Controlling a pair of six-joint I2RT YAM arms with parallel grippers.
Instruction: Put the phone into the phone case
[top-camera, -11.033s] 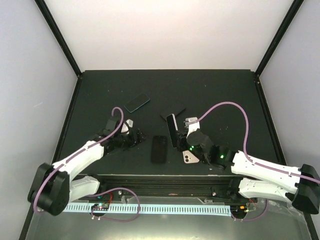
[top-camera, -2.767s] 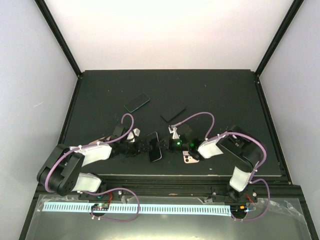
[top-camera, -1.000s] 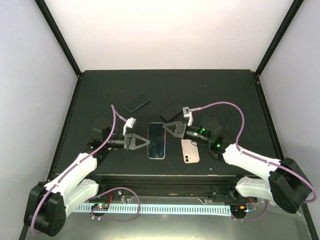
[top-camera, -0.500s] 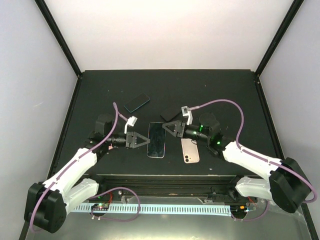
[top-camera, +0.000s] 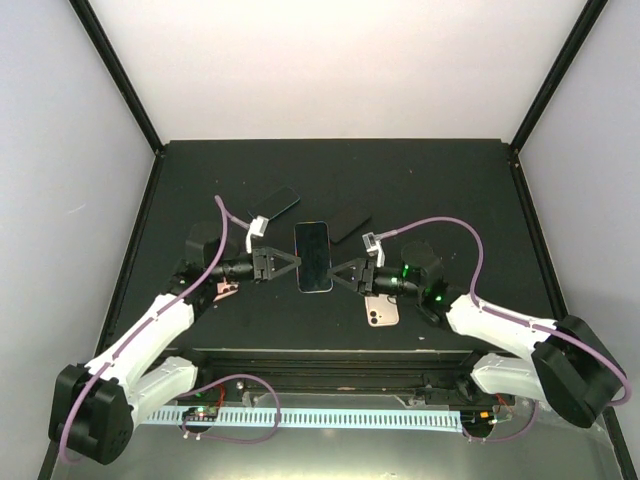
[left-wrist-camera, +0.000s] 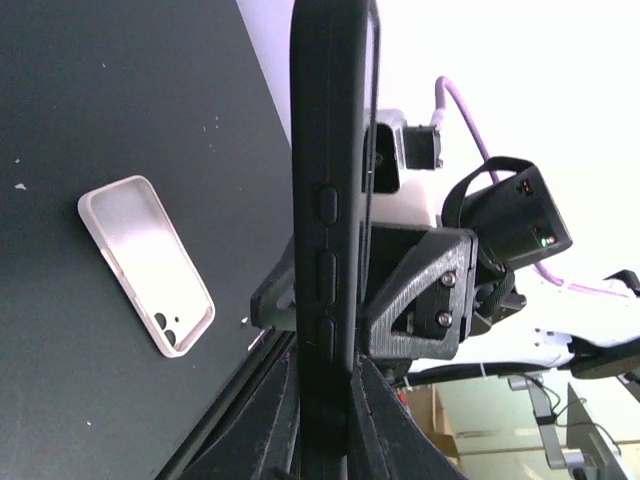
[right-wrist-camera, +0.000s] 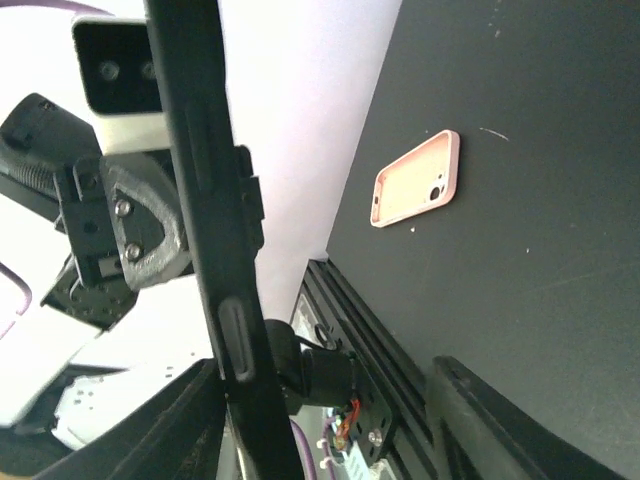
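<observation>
Your right gripper was open and your left gripper (top-camera: 295, 266) clamped the phone (top-camera: 313, 256), its long axis near-far; the phone case (top-camera: 381, 311) lay near-right.

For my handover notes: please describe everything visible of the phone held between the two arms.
The phone is a thin dark slab, its glossy screen facing up, with side buttons along one matte black edge. It appears held above the table, roughly level. The left gripper has its jaws closed on a long edge; the right gripper's jaws are open at the other.
</observation>
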